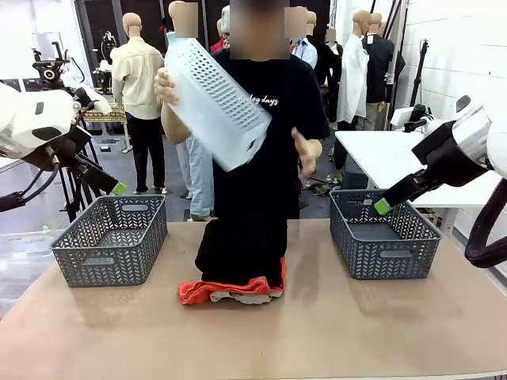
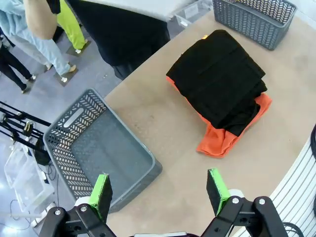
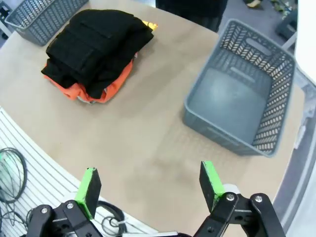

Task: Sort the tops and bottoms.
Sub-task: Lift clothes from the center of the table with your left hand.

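a tan table (image 1: 333,332) ran across a busy room, and a person (image 1: 273,158) stood at its far edge, holding a white perforated hamper (image 1: 218,103) tilted in the air. near the far left corner sat an empty grey basket (image 1: 103,265). our left gripper (image 2: 159,191) hung in the air by it, pads apart, holding nothing. at the middle of the far edge lay one stack. the black bottoms (image 1: 238,253) were on top, the orange t-shirt (image 1: 214,290) was under them, and a strip of the grey shirt (image 1: 249,298) peeked out at the near side. near the far right corner stood a second grey basket (image 1: 388,257), with our right gripper (image 3: 150,186) near it, likewise spread and empty. we judged the bottoms had to come off first. the way to do it was to pinch only the black layer at a free edge and lift straight up, so the orange shirt did not drag along.
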You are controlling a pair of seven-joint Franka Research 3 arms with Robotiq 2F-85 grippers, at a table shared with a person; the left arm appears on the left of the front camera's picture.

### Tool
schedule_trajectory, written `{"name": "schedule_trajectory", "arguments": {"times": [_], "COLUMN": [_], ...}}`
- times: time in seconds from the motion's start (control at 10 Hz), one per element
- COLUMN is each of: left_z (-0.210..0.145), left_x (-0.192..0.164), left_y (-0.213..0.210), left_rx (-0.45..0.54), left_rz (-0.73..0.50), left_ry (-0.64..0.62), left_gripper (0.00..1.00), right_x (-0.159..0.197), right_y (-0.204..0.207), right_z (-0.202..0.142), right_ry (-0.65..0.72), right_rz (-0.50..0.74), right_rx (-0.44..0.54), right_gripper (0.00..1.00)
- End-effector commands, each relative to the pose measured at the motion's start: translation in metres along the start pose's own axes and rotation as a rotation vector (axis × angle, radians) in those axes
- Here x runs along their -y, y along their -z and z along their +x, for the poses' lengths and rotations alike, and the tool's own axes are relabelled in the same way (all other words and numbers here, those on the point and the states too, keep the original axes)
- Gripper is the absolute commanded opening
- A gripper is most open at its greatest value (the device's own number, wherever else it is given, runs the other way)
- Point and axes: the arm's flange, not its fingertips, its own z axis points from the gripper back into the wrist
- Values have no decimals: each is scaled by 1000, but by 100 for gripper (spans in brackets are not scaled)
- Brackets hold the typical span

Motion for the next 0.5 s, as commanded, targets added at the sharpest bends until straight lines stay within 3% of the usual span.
{"name": "schedule_trajectory", "arguments": {"times": [0.0, 0.4], "left_z": [0, 0], "left_x": [0, 0], "left_y": [-4, -4], "left_rx": [3, 3], "left_rz": [5, 5], "left_ry": [9, 9], "left_gripper": [100, 100], "right_x": [4, 4], "right_y": [-2, -2], "right_z": [1, 1], "right_ry": [17, 17], "right_rz": [7, 7], "right_rx": [21, 21], "right_gripper": [100, 100]}}
